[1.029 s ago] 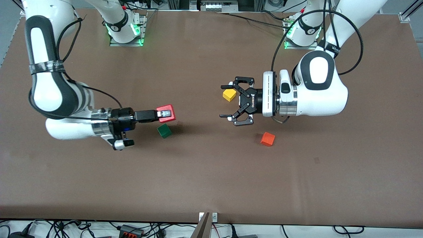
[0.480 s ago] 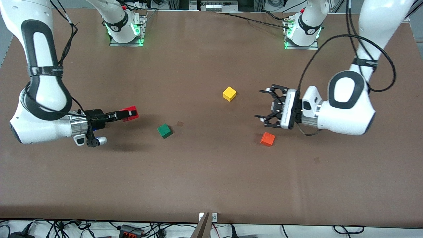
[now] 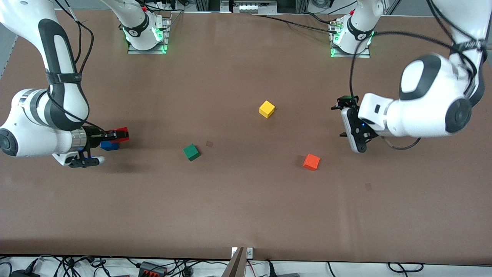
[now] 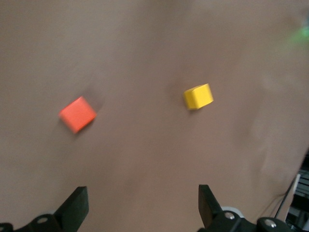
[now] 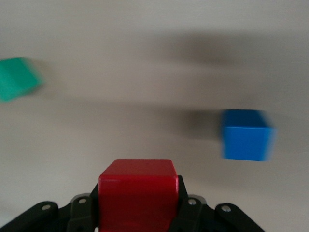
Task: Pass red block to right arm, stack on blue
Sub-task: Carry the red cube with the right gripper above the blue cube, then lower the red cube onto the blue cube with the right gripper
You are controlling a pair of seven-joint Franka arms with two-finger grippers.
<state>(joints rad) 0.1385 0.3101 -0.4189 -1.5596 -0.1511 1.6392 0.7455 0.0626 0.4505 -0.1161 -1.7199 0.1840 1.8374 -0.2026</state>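
My right gripper [image 3: 120,135] is shut on the red block [image 3: 122,130], which fills the gap between its fingers in the right wrist view [image 5: 137,193]. It hangs at the right arm's end of the table, well above and to one side of the blue cube [image 3: 109,146]. The blue cube [image 5: 246,134] rests on the table, apart from the red block. My left gripper [image 3: 341,118] is open and empty over bare table at the left arm's end. Its two black fingertips [image 4: 77,208] stand wide apart.
A green cube [image 3: 191,152] lies between the blue cube and the table's middle. A yellow cube [image 3: 266,109] sits mid-table, and an orange cube [image 3: 311,161] lies nearer the front camera, close to the left gripper. The brown table [image 3: 246,215] stretches around them.
The right arm has drawn back toward its own end with the red block, from above the green cube to beside the blue cube. The left arm has withdrawn from mid-table, still open.
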